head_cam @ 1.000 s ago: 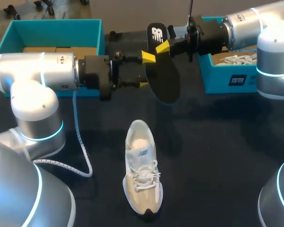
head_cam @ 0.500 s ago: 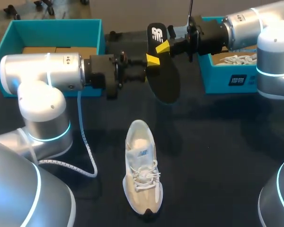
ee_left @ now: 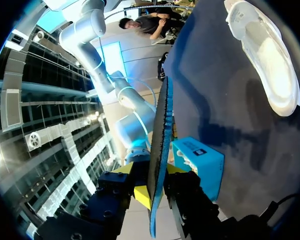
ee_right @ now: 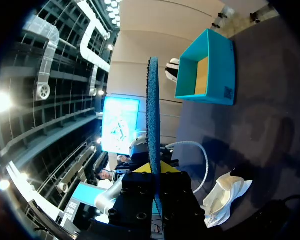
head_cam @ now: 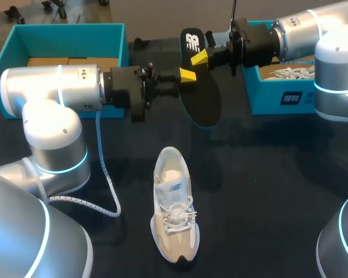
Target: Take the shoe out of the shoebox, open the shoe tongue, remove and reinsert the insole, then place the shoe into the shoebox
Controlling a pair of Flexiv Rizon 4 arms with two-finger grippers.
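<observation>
A black insole (head_cam: 200,98) hangs on edge in the air over the table's far middle, held from one side. My right gripper (head_cam: 198,58) is shut on its logo end. My left gripper (head_cam: 185,74) is closing on its near edge. The left wrist view has the insole (ee_left: 160,150) running edge-on between my left gripper's (ee_left: 157,187) fingers, with a gap still around it. In the right wrist view the insole (ee_right: 153,115) stands up out of my shut right gripper (ee_right: 157,175). The white and beige shoe (head_cam: 174,211) lies on the black table below, toe toward the near edge.
An open teal shoebox (head_cam: 69,35) stands at the back left behind my left arm. A second teal box (head_cam: 278,98) at the back right holds another white shoe (head_cam: 290,73). A white cable (head_cam: 101,174) hangs from my left arm onto the table.
My left arm moved right toward the insole and its fingers partly closed around the insole's edge. The right gripper, the insole and the shoe stayed put.
</observation>
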